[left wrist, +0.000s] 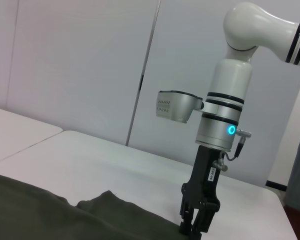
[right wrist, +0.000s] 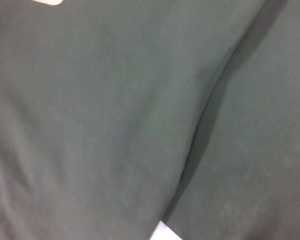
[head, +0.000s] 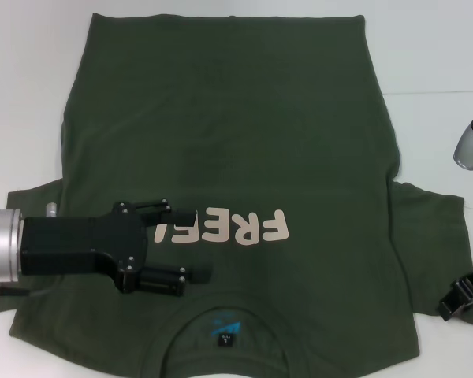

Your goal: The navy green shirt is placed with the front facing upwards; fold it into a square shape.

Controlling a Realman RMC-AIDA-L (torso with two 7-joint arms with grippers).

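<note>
One navy green shirt (head: 236, 134) is lying spread flat and front up on the white worktop (head: 433, 71), covering most of it. Its round neck is pointing toward the near edge and its hem is reaching almost to the far edge. A pale pink print (head: 248, 228) is showing upside down across the chest, and a small dark collar label (head: 223, 339) is sitting inside the neck at the near edge. Both short sleeves are lying out toward the left and right edges.

Left gripper (head: 203, 244) is hovering over the chest, reaching in from the left edge; its black fingers (head: 191, 214) are standing wide apart and holding nothing, with the upper one overlapping the end of the print.

Right gripper (left wrist: 192, 227) is standing upright at the right-hand sleeve near the right edge, its tips touching the cloth; whether they are gripping it cannot be told. The right wrist view is showing mostly green cloth with a fold running across it
</note>
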